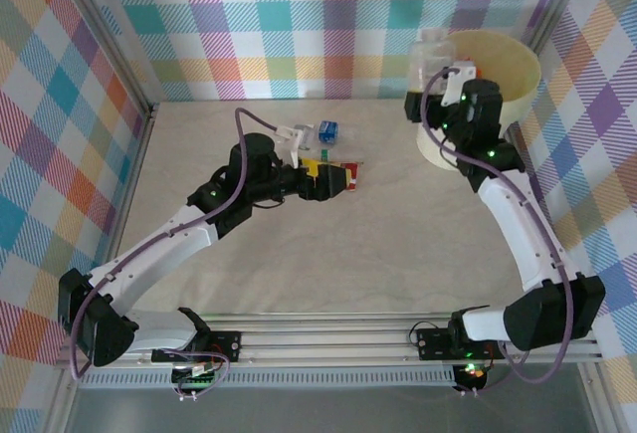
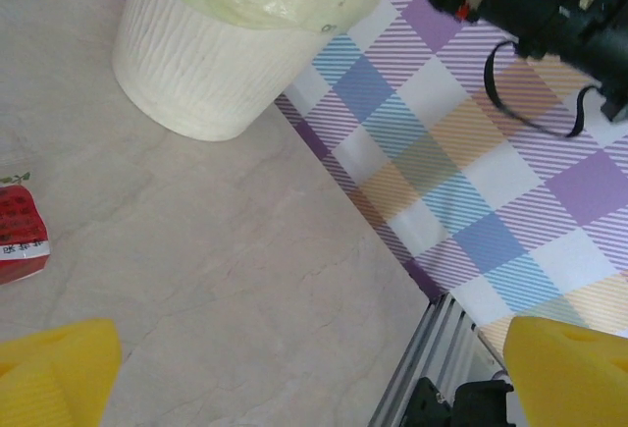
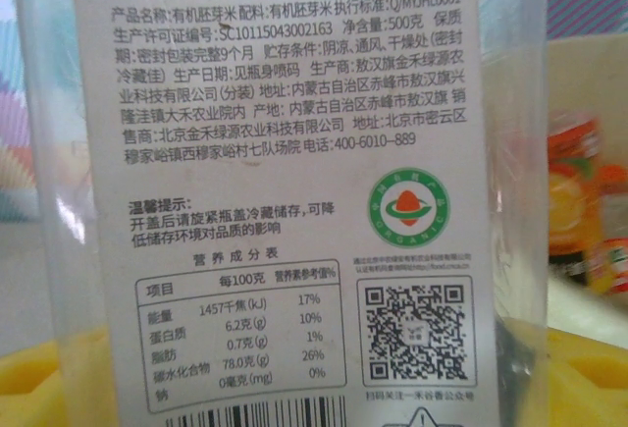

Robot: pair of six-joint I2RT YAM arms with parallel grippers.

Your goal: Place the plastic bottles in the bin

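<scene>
My right gripper (image 1: 450, 83) is shut on a clear plastic bottle (image 1: 434, 58), holding it over the near-left rim of the cream-yellow bin (image 1: 510, 73). In the right wrist view the bottle's white printed label (image 3: 294, 182) sits between the yellow fingertips (image 3: 29, 378), and an orange bottle (image 3: 577, 206) shows behind it. My left gripper (image 1: 326, 180) is open high over the table's middle, with nothing between its yellow fingers (image 2: 54, 373). A red-labelled crushed bottle (image 1: 345, 176) lies below it, at the left edge (image 2: 20, 236) of the left wrist view. A blue-labelled bottle (image 1: 328, 131) lies further back.
Checked cloth walls (image 1: 90, 75) close in the table on the left, back and right. The bin (image 2: 196, 64) stands in the far right corner against the wall. An aluminium rail (image 1: 328, 343) runs along the near edge between the arm bases.
</scene>
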